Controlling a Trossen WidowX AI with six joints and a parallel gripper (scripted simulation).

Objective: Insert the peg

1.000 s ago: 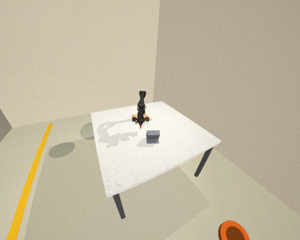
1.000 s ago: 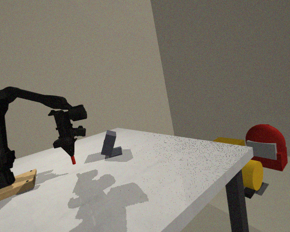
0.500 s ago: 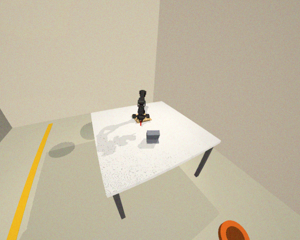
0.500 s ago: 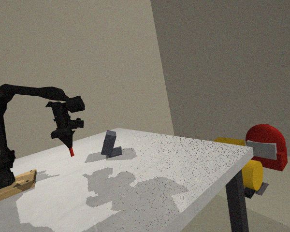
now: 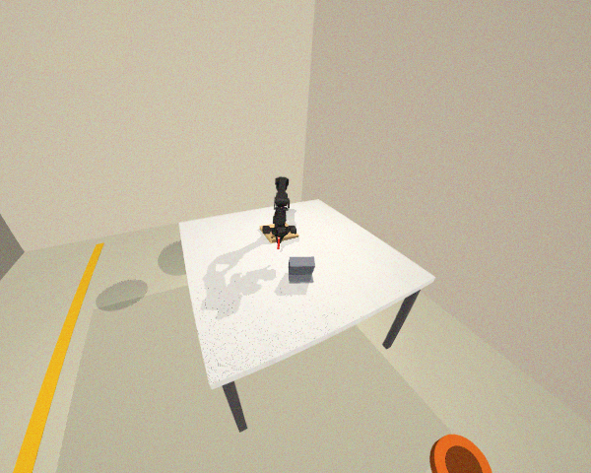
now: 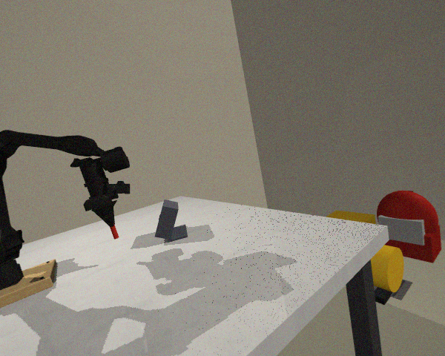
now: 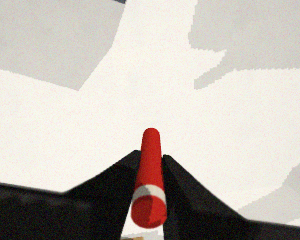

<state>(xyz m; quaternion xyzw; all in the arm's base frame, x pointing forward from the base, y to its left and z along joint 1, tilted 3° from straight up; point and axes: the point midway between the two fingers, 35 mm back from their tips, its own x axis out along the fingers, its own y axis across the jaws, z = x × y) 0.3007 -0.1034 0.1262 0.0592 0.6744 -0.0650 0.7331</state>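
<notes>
My gripper [image 6: 108, 221] [image 7: 150, 159] [image 5: 278, 239] is shut on the red round peg [image 6: 114, 231] [image 7: 150, 170] [image 5: 278, 245]. The peg carries a white band near its upper end and hangs clear above the white table [image 6: 253, 245] [image 5: 336, 254], tilted a little, with its lower end sticking out below the fingers. The grey sloped panel [image 6: 168, 222] [image 5: 301, 268] stands on the table a short way beyond the peg, to its right in the exterior view. Its hole is not visible in any view.
The arm's base sits on a wooden plate [image 6: 21, 285] [image 5: 266, 230] at the table's back edge. Off the table stand a red and yellow object [image 6: 406, 230] and an orange ring [image 5: 458, 455] on the floor. A yellow line [image 5: 56, 356] runs along the floor.
</notes>
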